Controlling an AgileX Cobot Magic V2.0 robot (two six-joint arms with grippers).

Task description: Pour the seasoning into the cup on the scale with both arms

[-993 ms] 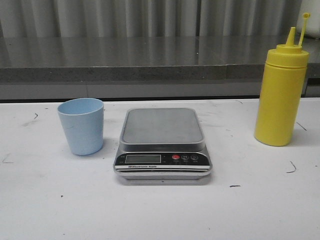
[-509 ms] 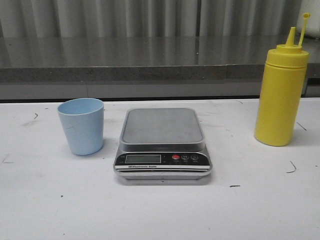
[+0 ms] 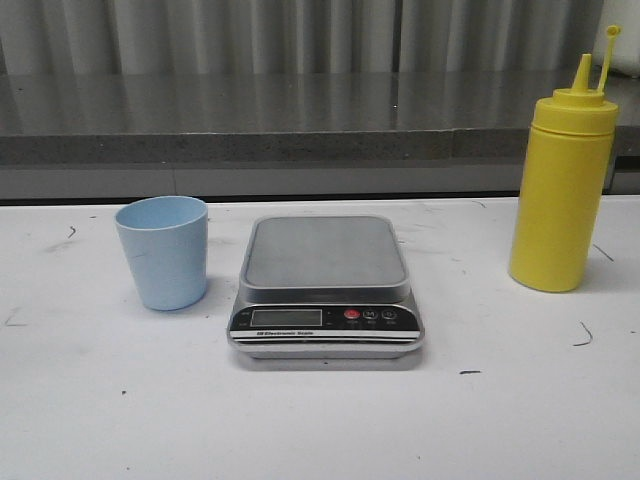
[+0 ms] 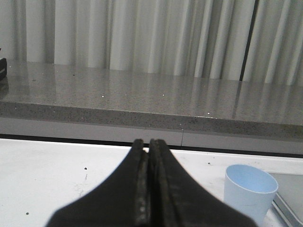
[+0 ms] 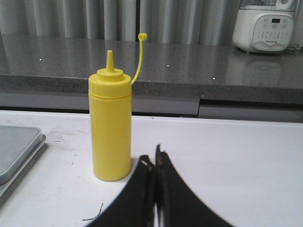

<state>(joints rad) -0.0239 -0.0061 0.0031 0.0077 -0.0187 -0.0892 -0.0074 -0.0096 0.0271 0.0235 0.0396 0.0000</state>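
Cup, scale and bottle stand apart on the white table.

The scale (image 3: 325, 290) sits mid-table, the cup (image 3: 162, 252) toward the left edge, the bottle (image 3: 562, 190) near the right edge. Left gripper (image 4: 147, 144) and right gripper (image 5: 152, 163) are both closed and empty, each short of its item.

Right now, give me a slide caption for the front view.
Blue cup, empty scale and uncapped yellow bottle lined up left to right on the white table.
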